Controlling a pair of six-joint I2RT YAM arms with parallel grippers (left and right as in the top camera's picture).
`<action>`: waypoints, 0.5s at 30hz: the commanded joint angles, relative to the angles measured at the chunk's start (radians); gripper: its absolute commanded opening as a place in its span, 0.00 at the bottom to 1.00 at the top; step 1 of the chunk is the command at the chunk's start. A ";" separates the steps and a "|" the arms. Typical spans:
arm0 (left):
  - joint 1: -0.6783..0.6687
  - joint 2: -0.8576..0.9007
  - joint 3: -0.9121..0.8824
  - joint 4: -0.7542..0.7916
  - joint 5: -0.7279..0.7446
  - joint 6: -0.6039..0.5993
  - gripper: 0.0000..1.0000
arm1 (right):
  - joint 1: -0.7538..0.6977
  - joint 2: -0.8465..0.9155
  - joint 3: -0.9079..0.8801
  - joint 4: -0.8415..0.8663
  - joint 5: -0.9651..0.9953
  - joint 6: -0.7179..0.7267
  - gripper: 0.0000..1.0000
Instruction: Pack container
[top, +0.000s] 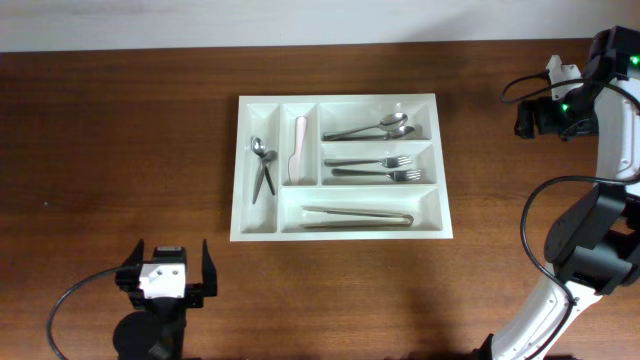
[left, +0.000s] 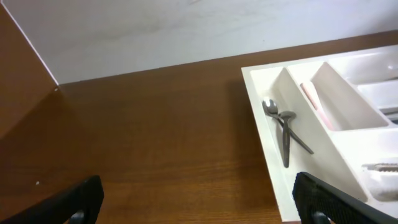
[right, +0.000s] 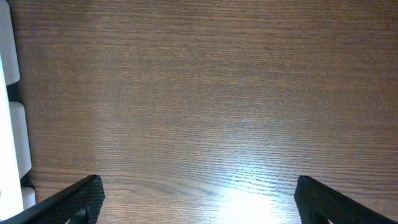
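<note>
- We are looking at the container sitting mid-table, its long side running left to right, with both arms well apart from it.
- Every compartment is holding something: small spoons in the outer narrow slot, a pale-handled knife beside them, larger spoons, forks and tongs in the three crosswise ones.
- We are finding no loose utensil on the table in any view, so we are judging the packing to be finished or nearly so. The step in hand looks like standing off and checking.
- The left gripper is hovering near the front edge, fingers spread wide and holding nothing; its wrist view is catching the tray's near corner.
- The right gripper is hanging over bare wood at the far right, fingers likewise apart and empty.
- To do this well, we are suggesting that neither arm sweep low past the tray walls. A nudge could shift the light plastic and jostle the pieces.
- We are also advising one look at the crossed small spoons, since their handles are overlapping rather than lying parallel.
</note>
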 joint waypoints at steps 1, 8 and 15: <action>0.005 -0.013 -0.046 0.028 0.026 0.043 0.99 | -0.002 0.007 -0.003 0.001 -0.008 -0.010 0.98; 0.005 -0.013 -0.175 0.229 0.045 0.025 0.99 | -0.002 0.007 -0.003 0.001 -0.008 -0.010 0.99; 0.005 -0.013 -0.223 0.332 0.046 -0.002 0.99 | -0.002 0.007 -0.003 0.001 -0.008 -0.010 0.99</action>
